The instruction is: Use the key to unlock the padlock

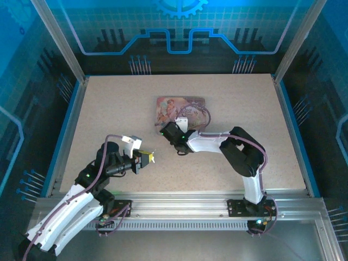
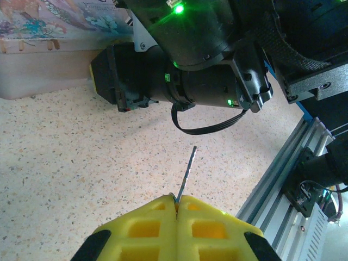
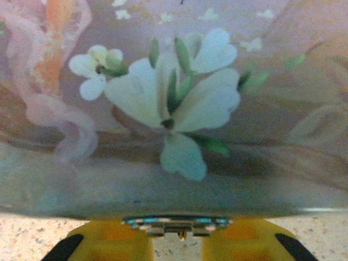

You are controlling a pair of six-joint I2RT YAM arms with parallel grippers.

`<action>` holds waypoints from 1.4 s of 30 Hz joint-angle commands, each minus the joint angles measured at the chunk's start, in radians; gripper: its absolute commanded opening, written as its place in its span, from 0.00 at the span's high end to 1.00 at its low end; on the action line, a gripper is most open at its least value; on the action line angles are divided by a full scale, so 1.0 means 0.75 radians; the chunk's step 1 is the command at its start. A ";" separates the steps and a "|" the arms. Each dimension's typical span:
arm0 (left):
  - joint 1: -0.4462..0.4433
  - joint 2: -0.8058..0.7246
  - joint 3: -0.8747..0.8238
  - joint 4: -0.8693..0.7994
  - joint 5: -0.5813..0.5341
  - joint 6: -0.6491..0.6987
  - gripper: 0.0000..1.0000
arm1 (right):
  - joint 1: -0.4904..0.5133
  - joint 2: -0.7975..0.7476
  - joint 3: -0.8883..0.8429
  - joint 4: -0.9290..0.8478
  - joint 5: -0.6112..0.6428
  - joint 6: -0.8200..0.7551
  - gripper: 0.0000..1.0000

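Left gripper (image 2: pixel 176 209), closed on the tiny pale silvery metal key (image 2: pixel 186 173), should advance it blade-first, unrotated, toward the right gripper (image 1: pixel 162 132) ahead, whose hold cannot be told.

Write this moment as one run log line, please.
left tool: shut on key | right tool: against pink tin, grip unclear

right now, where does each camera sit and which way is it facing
Top external: above and behind the bases, looking down on the table and pink tin; left arm, right arm, left gripper and right gripper show.
Left wrist: on the left arm, facing the right arm's wrist; its own yellow fingers pinch the key.
Right wrist: low, close against the pink tin's side; its own yellow fingers at the bottom.
Shared: top and left wrist both show pink tin and right arm.
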 commanded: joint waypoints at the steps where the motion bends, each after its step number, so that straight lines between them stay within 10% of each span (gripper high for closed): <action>1: 0.005 0.027 -0.038 0.062 0.031 0.022 1.00 | -0.031 -0.082 -0.015 -0.014 -0.112 -0.045 0.86; 15: -0.103 0.442 -0.064 0.537 -0.035 0.190 1.00 | -0.183 -0.203 0.032 -0.102 -0.719 -0.085 0.94; 42: -0.038 1.443 -0.110 1.834 0.005 0.121 1.00 | -0.384 -0.347 -0.049 -0.009 -1.231 -0.031 0.98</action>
